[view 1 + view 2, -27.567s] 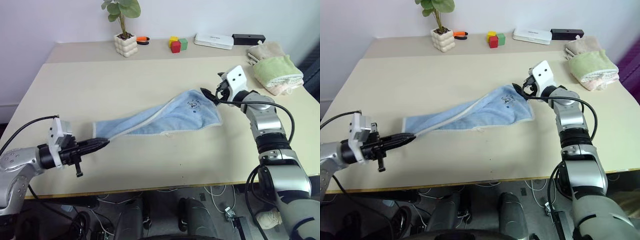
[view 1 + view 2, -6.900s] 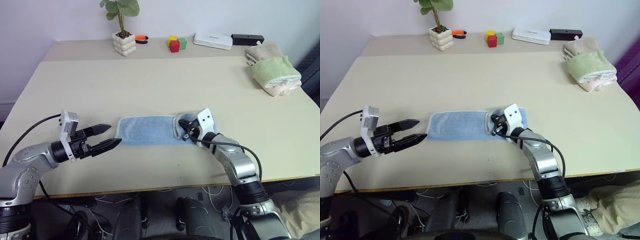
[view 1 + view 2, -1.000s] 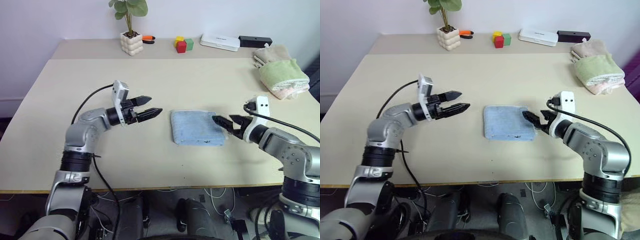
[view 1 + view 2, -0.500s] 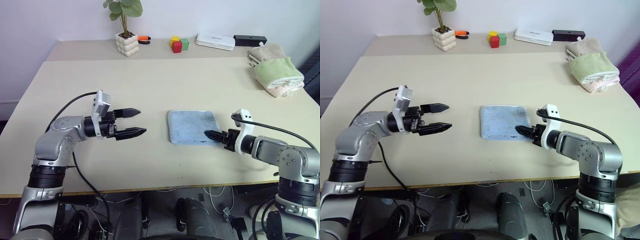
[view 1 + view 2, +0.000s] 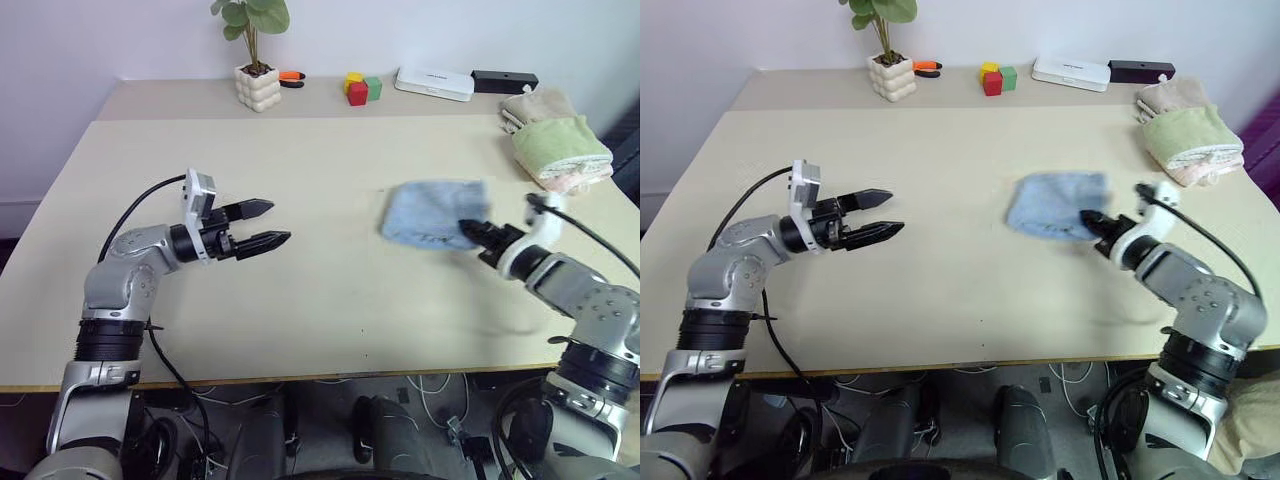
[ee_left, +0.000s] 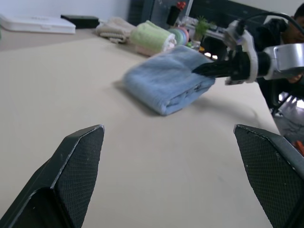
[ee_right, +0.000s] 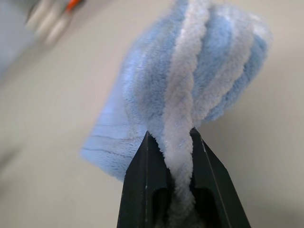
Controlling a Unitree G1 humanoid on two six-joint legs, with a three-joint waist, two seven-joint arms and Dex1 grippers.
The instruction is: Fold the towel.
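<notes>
The towel (image 5: 428,212) is a light-blue folded bundle with whitish trim, right of the table's middle. My right gripper (image 5: 468,230) is shut on its near edge. In the right wrist view the trim (image 7: 183,114) is pinched between the two black fingers, and the held side is raised off the tabletop. My left gripper (image 5: 278,222) hovers open and level over the table's left half, well apart from the towel, with nothing between its fingers. In the left wrist view the towel (image 6: 166,80) lies ahead, with the right gripper (image 6: 198,70) on it.
A stack of folded green, beige and pink towels (image 5: 556,146) sits at the table's far right edge. Along the back stand a potted plant (image 5: 253,88), coloured blocks (image 5: 360,88), a white box (image 5: 433,83) and a black box (image 5: 505,80).
My right gripper has shut on the towel's near edge and carried the folded bundle to the right and slightly up. The left gripper has opened and moved a short way.
</notes>
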